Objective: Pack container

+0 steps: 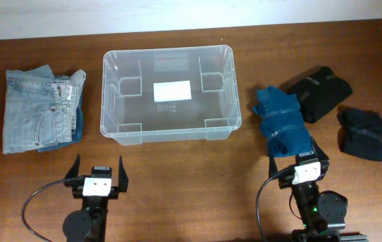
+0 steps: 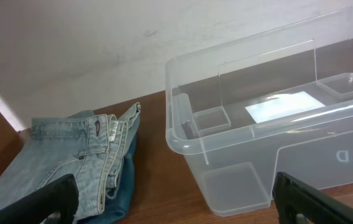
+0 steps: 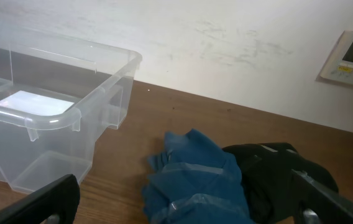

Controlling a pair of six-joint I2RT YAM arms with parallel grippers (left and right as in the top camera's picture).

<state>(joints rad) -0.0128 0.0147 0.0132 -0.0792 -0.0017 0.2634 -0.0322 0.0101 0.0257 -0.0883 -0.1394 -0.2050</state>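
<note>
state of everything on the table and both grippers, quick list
container: upright, no lid, empty
jeans: folded, on the table left of the container
blue garment: loosely folded, right of the container
black garment: folded, behind the blue one
dark garment: bunched, far right
left gripper: open, empty
right gripper: open, empty

The left gripper (image 1: 99, 163) points straight ahead from its arm, level and low, with its jaws spread wide. The right gripper (image 1: 295, 157) is spread just as wide (angled a little toward the left arm's side). In each wrist view only the dark fingertips (image 2: 46, 202) show, at the lower corners.
</note>
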